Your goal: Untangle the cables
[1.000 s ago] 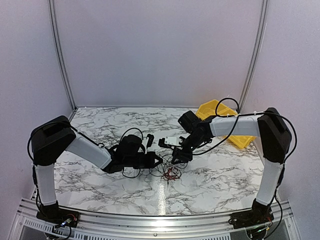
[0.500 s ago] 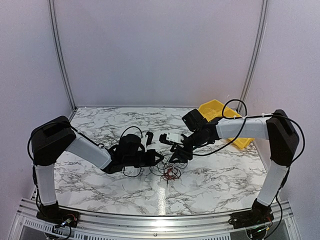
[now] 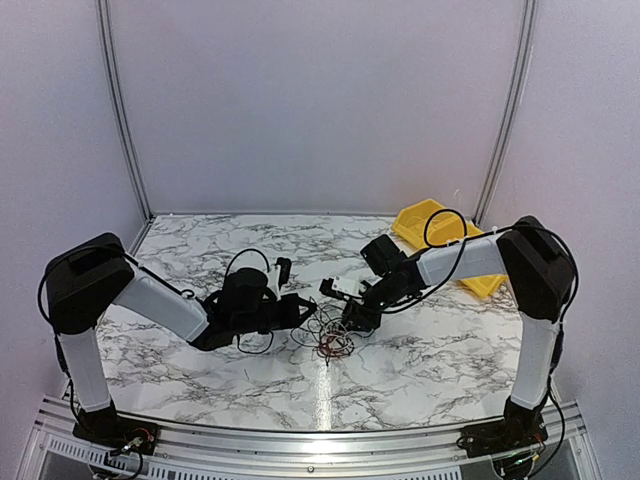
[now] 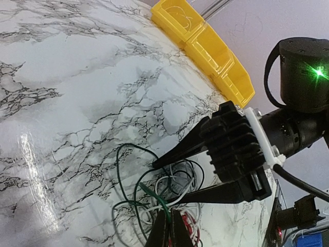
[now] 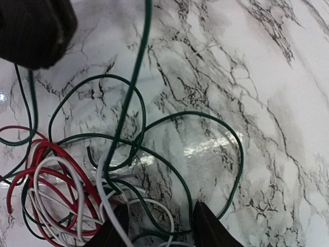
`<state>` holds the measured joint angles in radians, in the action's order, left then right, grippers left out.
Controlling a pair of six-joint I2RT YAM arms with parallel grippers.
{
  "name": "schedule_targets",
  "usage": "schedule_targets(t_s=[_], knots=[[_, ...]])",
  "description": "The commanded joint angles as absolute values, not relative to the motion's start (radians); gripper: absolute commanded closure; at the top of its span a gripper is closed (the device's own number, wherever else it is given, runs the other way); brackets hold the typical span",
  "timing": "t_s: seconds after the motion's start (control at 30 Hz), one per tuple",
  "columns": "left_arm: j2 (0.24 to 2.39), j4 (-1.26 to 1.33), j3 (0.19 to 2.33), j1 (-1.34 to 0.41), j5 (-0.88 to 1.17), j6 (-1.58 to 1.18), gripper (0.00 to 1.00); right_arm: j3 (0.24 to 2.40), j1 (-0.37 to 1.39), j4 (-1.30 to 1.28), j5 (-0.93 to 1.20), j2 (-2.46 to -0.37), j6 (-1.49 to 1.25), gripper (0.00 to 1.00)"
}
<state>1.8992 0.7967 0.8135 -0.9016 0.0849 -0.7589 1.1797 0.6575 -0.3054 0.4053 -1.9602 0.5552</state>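
Note:
The cables (image 3: 330, 342) are a small tangle of thin green, white, red and dark wires on the marble table between the two grippers. In the left wrist view my left gripper (image 4: 172, 229) is shut on a green wire (image 4: 154, 198) at the tangle's near edge. My right gripper (image 4: 159, 184) is open, with its two fingers spread over the tangle from the far side. In the right wrist view the right gripper (image 5: 160, 231) straddles green and white loops (image 5: 154, 206), with red wires (image 5: 46, 170) to the left. The held green wire (image 5: 134, 77) runs up to the left gripper (image 5: 31, 28).
A yellow bin (image 3: 415, 222) stands at the back right of the marble table (image 3: 200, 250), and also shows in the left wrist view (image 4: 205, 46). The two grippers (image 3: 303, 312) (image 3: 352, 322) are close together over the tangle.
The left arm has drawn back to the left with the green wire, spreading the tangle that way. The right gripper has come down and left onto the tangle.

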Motion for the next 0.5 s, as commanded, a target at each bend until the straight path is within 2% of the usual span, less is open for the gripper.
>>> schedule_targets(t_s=[0.0, 0.2, 0.47], knots=[[1.835, 0.839, 0.781, -0.894, 0.048, -0.75, 1.0, 1.211, 0.652, -0.332, 0.376, -2.016, 0.538, 0.58], [1.659, 0.813, 0.703, -0.875, 0.017, -0.69, 1.0, 1.219, 0.624, -0.331, 0.353, -2.023, 0.517, 0.61], [1.289, 0.515, 0.74, -0.868, -0.157, -0.458, 1.0, 1.238, 0.582, -0.356, 0.369, -2.05, 0.503, 0.63]])
